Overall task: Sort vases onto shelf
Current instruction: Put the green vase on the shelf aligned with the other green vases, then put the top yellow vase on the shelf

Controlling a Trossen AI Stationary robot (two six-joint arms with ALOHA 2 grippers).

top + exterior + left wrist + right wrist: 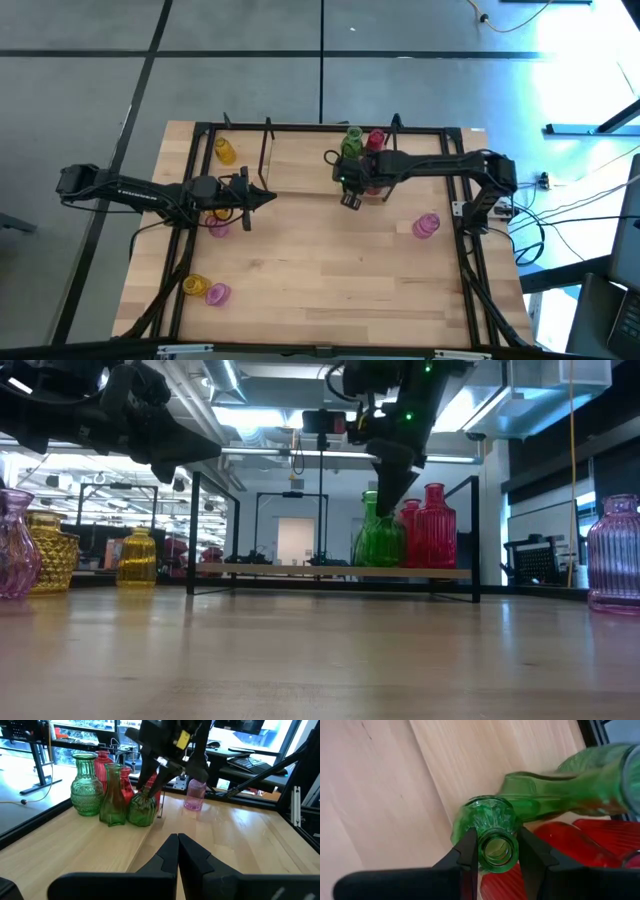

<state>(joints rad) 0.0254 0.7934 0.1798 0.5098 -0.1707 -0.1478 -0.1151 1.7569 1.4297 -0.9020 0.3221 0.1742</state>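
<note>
The right gripper [496, 851] is clamping its fingers [468, 851] on the neck of a green vase [492, 832] standing on the shelf [300, 160] beside red vases [432, 526]. The left gripper [178, 851] is hovering over the bench [330, 280], fingers pressed together, holding nothing.

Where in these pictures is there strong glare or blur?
High view: bright glare washes the floor at upper right, beyond the table. Low view: ceiling lights shine behind the right gripper. Right wrist view: the held green vase is sharp at its mouth, while the vases behind it blur. Left wrist view: bright windows.
</note>
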